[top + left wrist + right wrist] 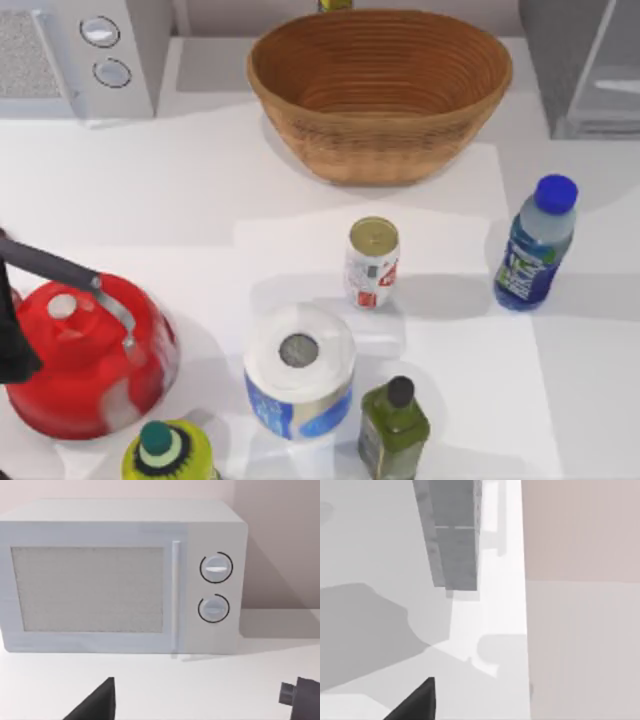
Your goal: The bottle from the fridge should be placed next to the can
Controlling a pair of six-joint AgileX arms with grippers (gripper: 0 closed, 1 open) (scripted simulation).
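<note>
The bottle (pixel 538 243), clear bluish with a blue cap, stands upright on the white table to the right of the can (pixel 372 262), a bottle's width or more apart. Nothing holds either of them. The grey fridge (pixel 590 70) stands at the back right corner with its pale inside showing, and its grey side (pixel 452 535) appears in the right wrist view. My right gripper (pixel 517 707) is open, near the fridge, with nothing in it. My left gripper (pixel 200 705) is open and faces the microwave (pixel 120 577); a dark part of that arm (pixel 12 345) shows beside the kettle.
A wicker basket (pixel 380 150) sits at the back centre and the microwave (pixel 85 55) at the back left. Along the front stand a red kettle (pixel 85 360), a yellow-green bottle (pixel 165 455), a paper roll (pixel 300 372) and a dark green bottle (pixel 395 425).
</note>
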